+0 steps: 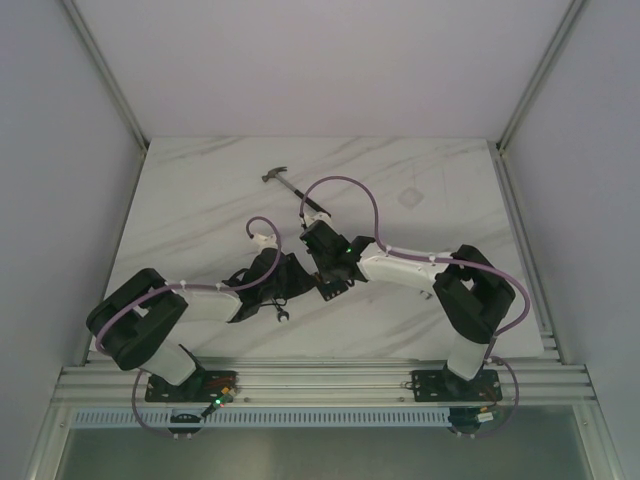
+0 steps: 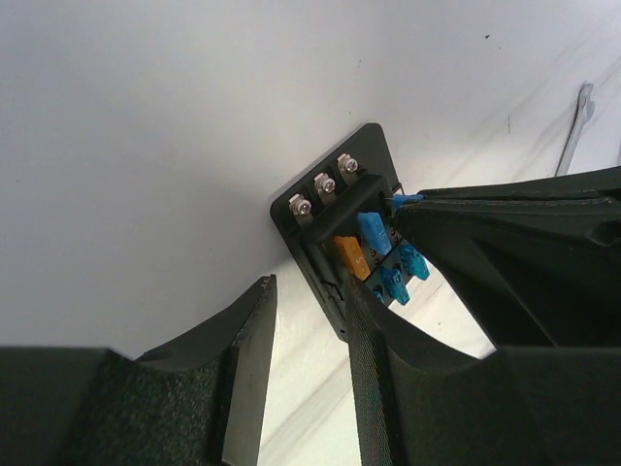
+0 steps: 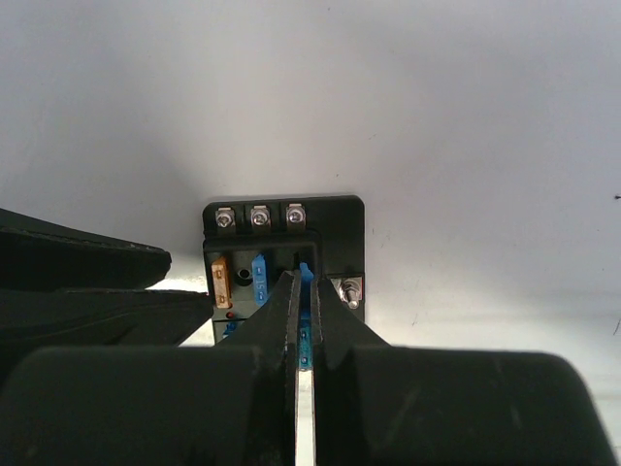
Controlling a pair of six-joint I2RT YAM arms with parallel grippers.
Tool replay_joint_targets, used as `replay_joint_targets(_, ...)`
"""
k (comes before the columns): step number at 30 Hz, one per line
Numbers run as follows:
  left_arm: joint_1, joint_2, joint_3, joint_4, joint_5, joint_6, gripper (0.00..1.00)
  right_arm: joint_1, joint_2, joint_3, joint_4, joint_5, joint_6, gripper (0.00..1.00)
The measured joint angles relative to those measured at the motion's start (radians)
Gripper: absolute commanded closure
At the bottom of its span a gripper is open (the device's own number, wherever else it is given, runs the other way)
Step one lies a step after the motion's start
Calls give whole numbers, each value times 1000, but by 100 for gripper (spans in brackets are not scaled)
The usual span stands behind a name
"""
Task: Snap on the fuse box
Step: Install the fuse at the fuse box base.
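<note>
The fuse box [image 3: 335,221] is a black block with three screw terminals, lying on the white table. An orange fuse [image 3: 220,282] and a blue fuse [image 3: 259,278] sit in its slots. My right gripper [image 3: 304,282] is shut on another small blue fuse [image 3: 306,335], whose tip is at a slot of the box. My left gripper [image 2: 310,291] is open, with its right finger [image 2: 364,330] against the near edge of the fuse box [image 2: 325,199]. In the top view both grippers [image 1: 290,275] [image 1: 328,283] meet mid-table and hide part of the box.
A hammer [image 1: 290,185] lies at the back middle of the table. A wrench [image 1: 282,315] lies near the right arm and shows in the left wrist view [image 2: 574,126]. Frame rails border the table's left and right sides.
</note>
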Motion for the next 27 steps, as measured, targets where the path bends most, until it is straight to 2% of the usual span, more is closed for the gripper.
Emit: replay_joint_targets(27, 0, 8, 3, 0, 6, 0, 58, 6, 8, 14, 5, 18, -2, 100)
